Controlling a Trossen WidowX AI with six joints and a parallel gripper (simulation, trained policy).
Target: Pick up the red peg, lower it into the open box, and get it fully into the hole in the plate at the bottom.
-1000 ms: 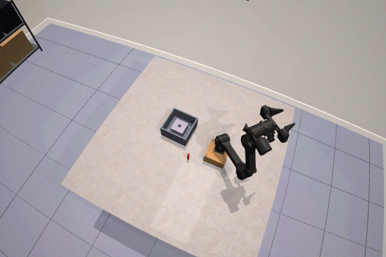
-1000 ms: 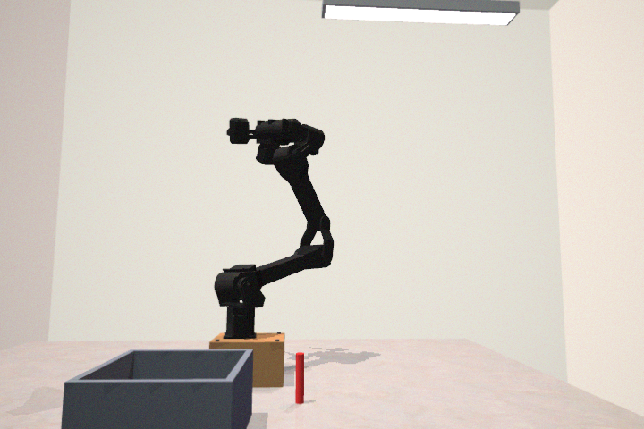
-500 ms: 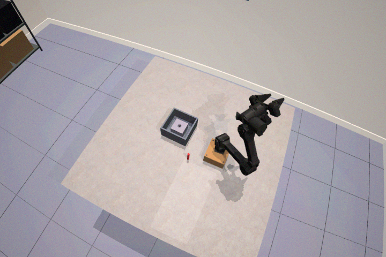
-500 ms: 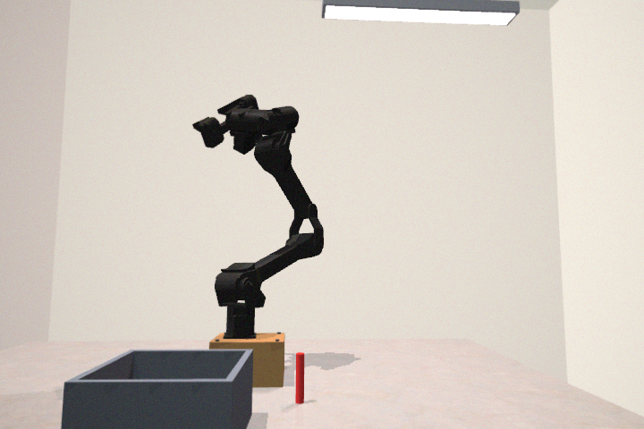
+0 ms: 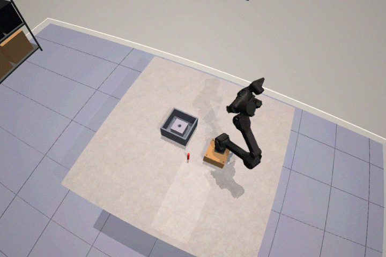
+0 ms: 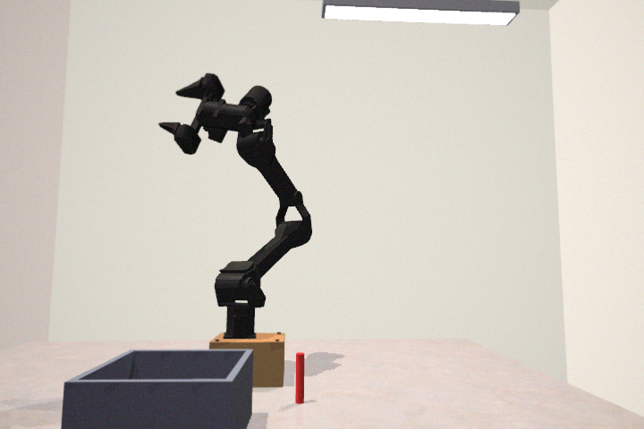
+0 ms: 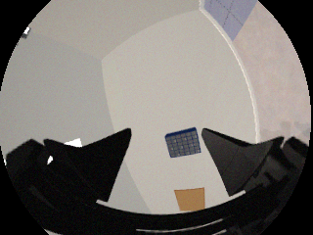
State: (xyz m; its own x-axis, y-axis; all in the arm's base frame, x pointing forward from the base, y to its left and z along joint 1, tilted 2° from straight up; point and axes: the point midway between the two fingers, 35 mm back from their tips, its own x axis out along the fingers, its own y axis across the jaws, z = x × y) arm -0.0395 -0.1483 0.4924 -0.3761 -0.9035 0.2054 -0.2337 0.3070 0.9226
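Note:
The red peg (image 5: 187, 156) (image 6: 300, 378) stands upright on the table top, outside the dark grey open box (image 5: 172, 135) (image 6: 145, 404). In the top view, a pale plate (image 5: 184, 123) with a small dark hole (image 5: 179, 125) shows at the bottom of the box. The exterior view hides the plate behind the box wall. My gripper (image 6: 168, 108) (image 7: 167, 131) is wide open, with nothing between its fingers. It is high above the table, far from the peg and the box, and points roughly sideways. The peg and box are not in the wrist view.
The arm stands on an orange-brown base block (image 5: 213, 159) (image 6: 267, 364), near the peg and box. A shelf (image 5: 32, 50) with boxes is at the far upper left in the top view. The wrist view shows walls and a blue gridded panel (image 7: 183, 144).

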